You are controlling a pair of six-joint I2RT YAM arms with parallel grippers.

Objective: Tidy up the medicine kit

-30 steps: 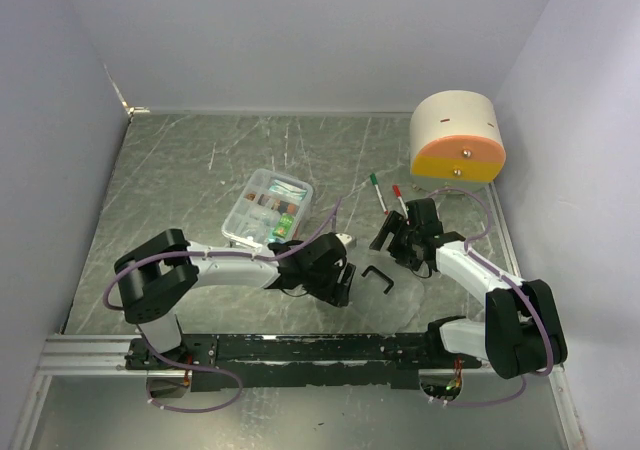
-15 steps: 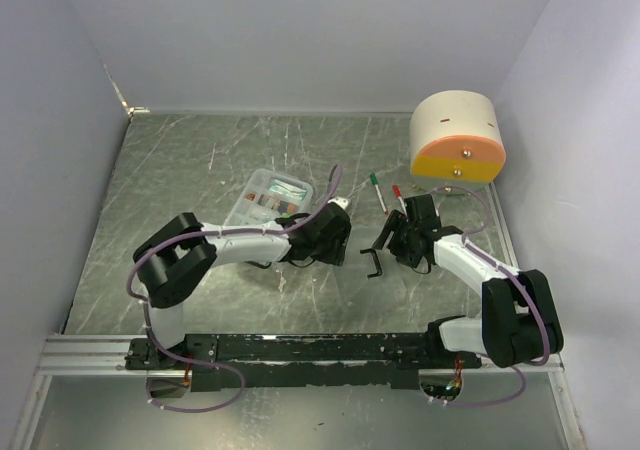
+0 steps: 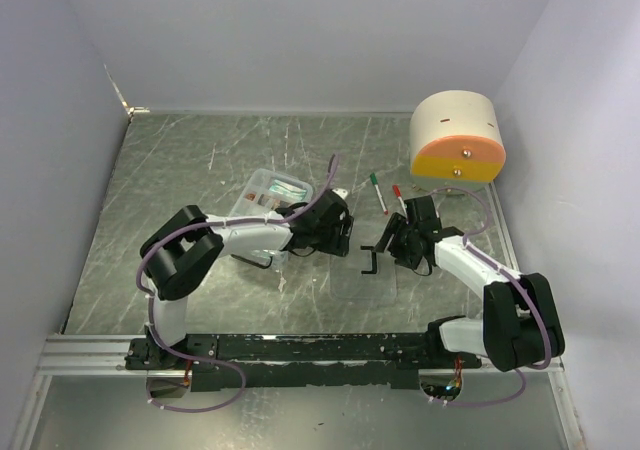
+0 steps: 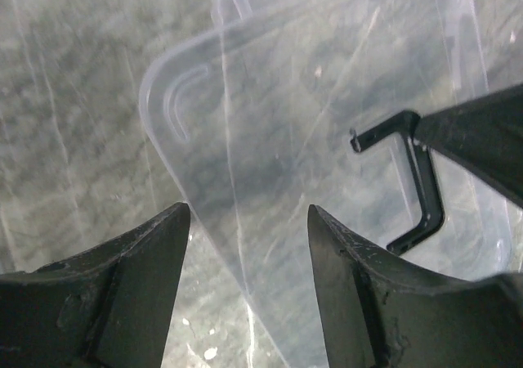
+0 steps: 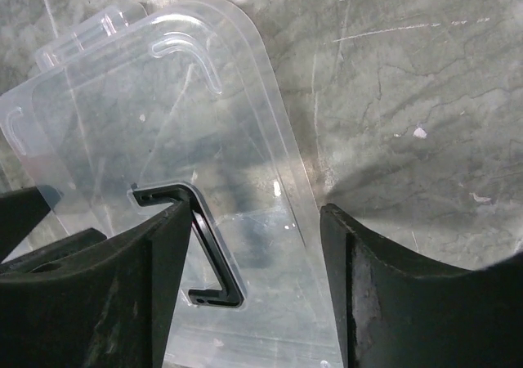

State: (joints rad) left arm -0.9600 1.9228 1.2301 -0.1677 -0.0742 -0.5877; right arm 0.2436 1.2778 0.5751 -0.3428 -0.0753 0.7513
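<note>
The medicine kit's clear box [image 3: 362, 278] lies mid-table, and its black handle [image 3: 370, 260] lies flat between my two grippers. Its clear divided tray [image 3: 268, 192], filled with small items, sits apart at the left. My left gripper [image 3: 345, 232] is open at the box's left side; in the left wrist view a clear edge [image 4: 237, 221] runs between the open fingers of the left gripper [image 4: 248, 213]. My right gripper [image 3: 384, 242] is open over the box; in the right wrist view the handle [image 5: 214, 262] lies against the left finger of the right gripper [image 5: 255, 208].
A big cream, orange and yellow drum [image 3: 457, 138] stands at the back right. A green-capped pen [image 3: 376, 192] and a red-capped pen [image 3: 399, 198] lie just behind the right gripper. Grey walls close in the left, back and right.
My left arm has swung from the near middle farther back to the clear box. The black handle has shifted left and back. The right jaws have narrowed somewhat.
</note>
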